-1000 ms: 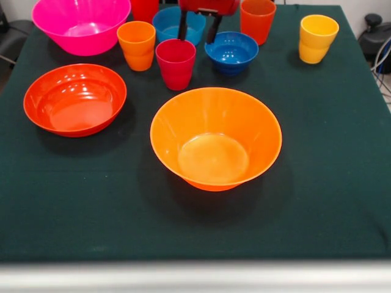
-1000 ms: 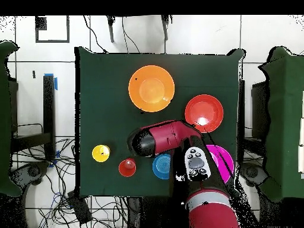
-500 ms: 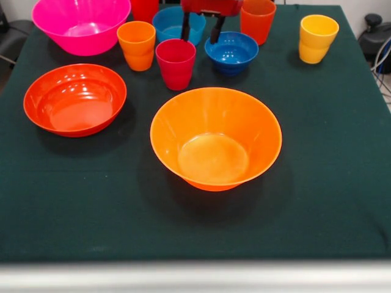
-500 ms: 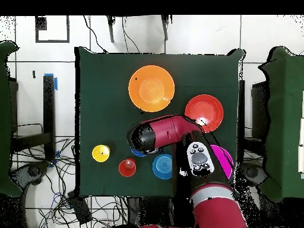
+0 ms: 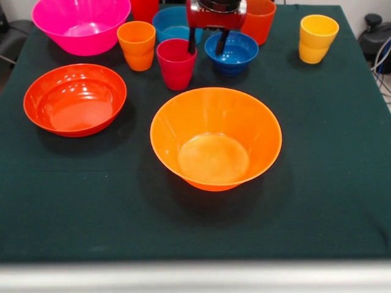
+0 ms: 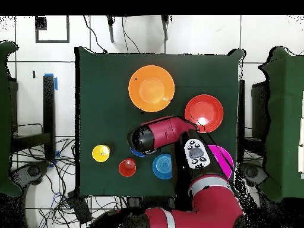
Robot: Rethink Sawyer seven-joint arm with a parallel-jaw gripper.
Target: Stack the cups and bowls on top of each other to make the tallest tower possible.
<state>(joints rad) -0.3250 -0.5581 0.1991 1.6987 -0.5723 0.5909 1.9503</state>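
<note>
I saw every bowl and cup standing empty and apart on the bench [image 5: 330, 183]; nothing was stacked. I counted five bowls: the big orange bowl [image 5: 215, 138] in the middle, the orange-red bowl [image 5: 74, 99] to its left, the pink bowl [image 5: 80, 23] at the far left corner, the light blue bowl [image 5: 173, 23] partly behind the gripper, and the dark blue bowl [image 5: 234, 52]. Five cups showed: red-pink cup [image 5: 176, 63], orange-yellow cup [image 5: 137, 44], yellow cup [image 5: 317, 38], orange cup [image 5: 260, 19], and a red cup [image 5: 144, 8] at the top edge. The gripper [image 5: 207, 45] hung with jaws open, empty, between the red-pink cup and the dark blue bowl.
</note>
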